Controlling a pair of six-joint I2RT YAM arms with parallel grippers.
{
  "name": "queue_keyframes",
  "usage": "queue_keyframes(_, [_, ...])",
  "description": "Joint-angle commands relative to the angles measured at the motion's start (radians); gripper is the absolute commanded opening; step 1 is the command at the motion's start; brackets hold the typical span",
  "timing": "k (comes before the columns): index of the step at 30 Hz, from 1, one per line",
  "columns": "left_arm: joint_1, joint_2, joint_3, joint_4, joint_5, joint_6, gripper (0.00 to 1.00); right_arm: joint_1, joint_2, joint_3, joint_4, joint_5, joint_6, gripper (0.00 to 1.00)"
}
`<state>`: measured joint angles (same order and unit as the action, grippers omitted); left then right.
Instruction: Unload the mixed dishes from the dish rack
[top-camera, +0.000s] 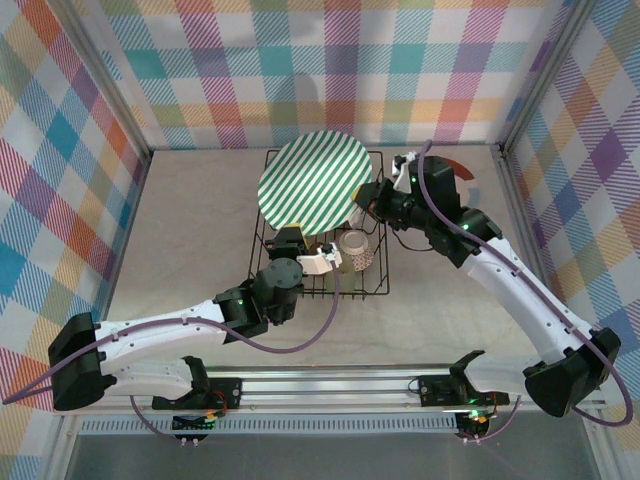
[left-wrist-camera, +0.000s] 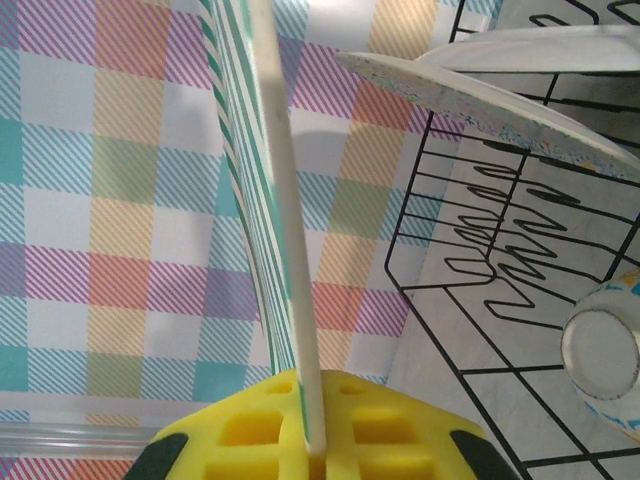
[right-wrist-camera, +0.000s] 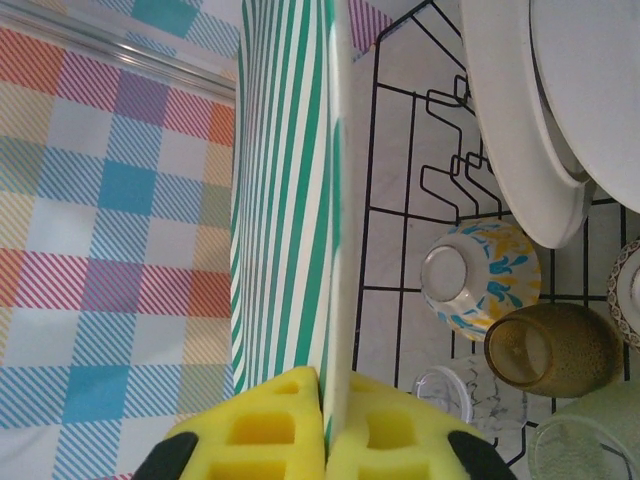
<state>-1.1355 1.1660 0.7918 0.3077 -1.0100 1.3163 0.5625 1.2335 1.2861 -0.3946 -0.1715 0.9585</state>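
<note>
From above, the large round green-striped plate (top-camera: 312, 180) sits tilted over the far left part of the rectangular black wire dish rack (top-camera: 350, 285). The left gripper (top-camera: 295, 235) is at its near rim and the right gripper (top-camera: 368, 200) at its right rim.

At the left wrist, the left gripper (left-wrist-camera: 315, 445) has its yellow pads clamped on the plate's (left-wrist-camera: 285, 230) thin edge. The rack wires (left-wrist-camera: 440, 230) and a pale speckled plate (left-wrist-camera: 500, 110) lie to the right.

At the right wrist, the right gripper (right-wrist-camera: 335, 425) is pinched tight on the striped plate's (right-wrist-camera: 285, 200) rim. A yellow-and-blue patterned bowl (right-wrist-camera: 485, 275), an amber cup (right-wrist-camera: 550, 350) and a pale-green cup (right-wrist-camera: 590, 440) lie in the rack (right-wrist-camera: 400, 200).
</note>
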Motion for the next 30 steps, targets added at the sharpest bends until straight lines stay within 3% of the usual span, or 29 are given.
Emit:
queue_keyframes(1, [-0.01, -0.019, 0.0, 0.092, -0.019, -0.001, 0.21, -0.022, -0.027, -0.038, -0.003, 0.008, -0.04, 0.0])
queue_keyframes(2, [-0.01, -0.023, -0.003, 0.093, -0.015, -0.005, 0.33, -0.026, -0.032, -0.046, 0.002, 0.004, -0.039, 0.0])
queue_keyframes(5, [-0.01, -0.036, -0.013, 0.094, -0.004, -0.02, 0.86, -0.038, -0.047, -0.055, 0.004, -0.001, -0.041, 0.0])
queue_keyframes(6, [-0.011, -0.045, -0.016, 0.094, 0.0, -0.025, 0.99, -0.042, -0.053, -0.056, 0.005, -0.002, -0.046, 0.0])
queue_keyframes(13, [-0.02, -0.134, 0.011, -0.068, 0.085, -0.192, 1.0, -0.092, -0.09, -0.045, -0.013, -0.025, -0.067, 0.0])
queue_keyframes(21, [-0.02, -0.279, 0.131, -0.333, 0.235, -0.516, 1.0, -0.21, -0.168, -0.01, -0.048, -0.098, -0.091, 0.0])
queue_keyframes(30, [-0.016, -0.27, 0.368, -0.668, 0.391, -0.875, 1.0, -0.39, -0.208, 0.106, -0.127, -0.171, -0.122, 0.0])
